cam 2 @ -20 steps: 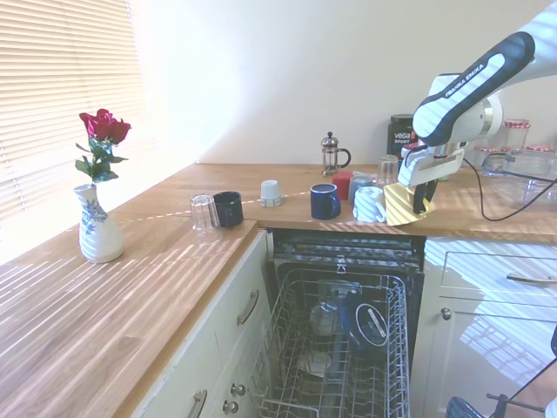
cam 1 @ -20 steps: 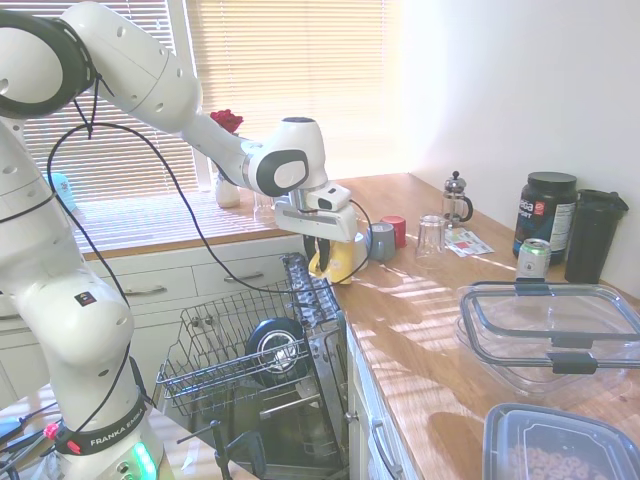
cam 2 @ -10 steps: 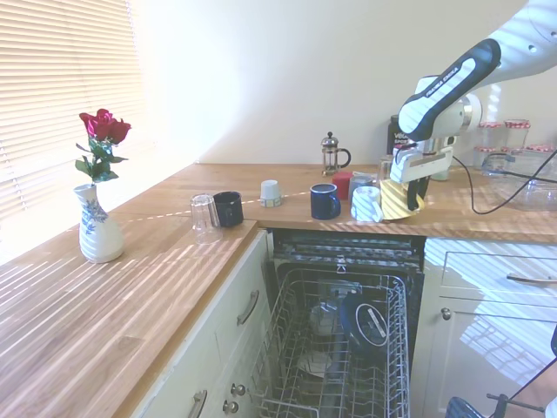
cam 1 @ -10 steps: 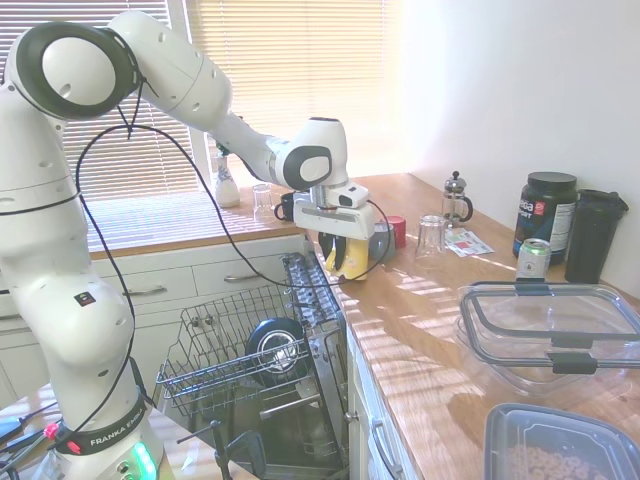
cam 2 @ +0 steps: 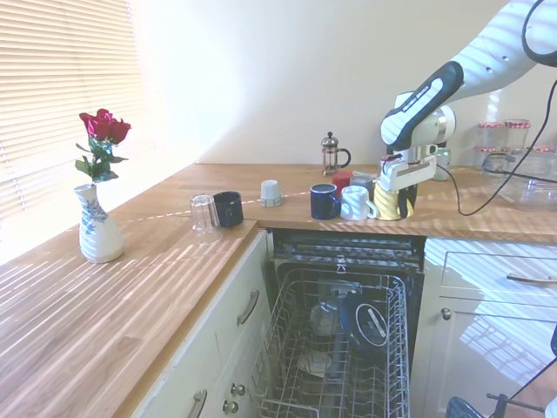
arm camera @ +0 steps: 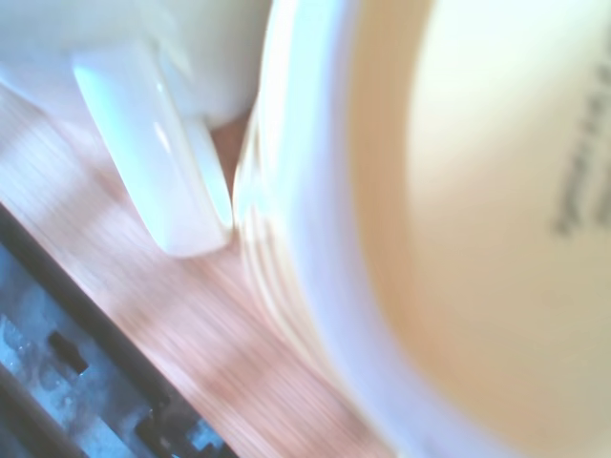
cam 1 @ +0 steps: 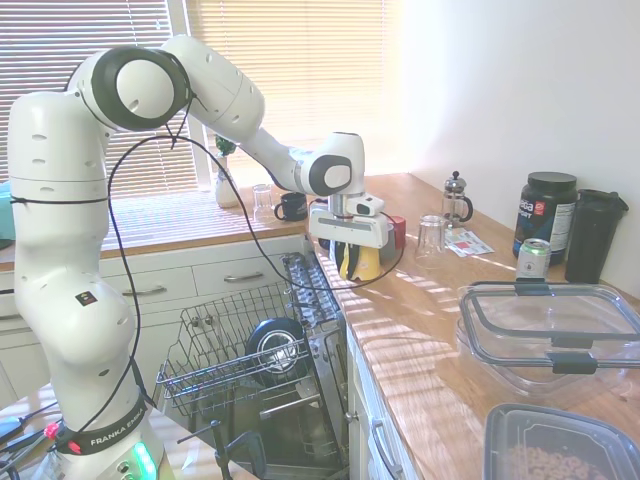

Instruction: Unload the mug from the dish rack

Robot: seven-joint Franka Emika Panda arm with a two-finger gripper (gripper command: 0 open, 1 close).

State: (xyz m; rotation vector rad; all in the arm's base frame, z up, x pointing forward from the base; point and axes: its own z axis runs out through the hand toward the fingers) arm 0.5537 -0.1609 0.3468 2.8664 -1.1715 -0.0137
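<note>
Dish rack: the wire rack (cam 1: 245,355) (cam 2: 335,357) is pulled out below the counter edge, with a dark round dish (cam 1: 272,347) (cam 2: 369,322) standing among its prongs.
Counter: the wooden counter (cam 1: 440,340) (cam 2: 157,261) runs above the rack.
Mug: the yellow mug (cam 1: 360,262) (cam 2: 392,202) (arm camera: 477,219) is out of the rack, low over or on the counter; contact is unclear.
Gripper: the gripper (cam 1: 352,250) (cam 2: 402,190) is clamped on the mug from above.
White mug: a white mug (cam 2: 355,203) (arm camera: 162,114) is just beside the yellow one, at 9 o'clock in the second exterior view.
Blue mug: a blue mug (cam 2: 324,200) stands further out at 9 o'clock.
Coffee press: a coffee press (cam 1: 456,199) (cam 2: 330,154) stands nearer the wall.
</note>
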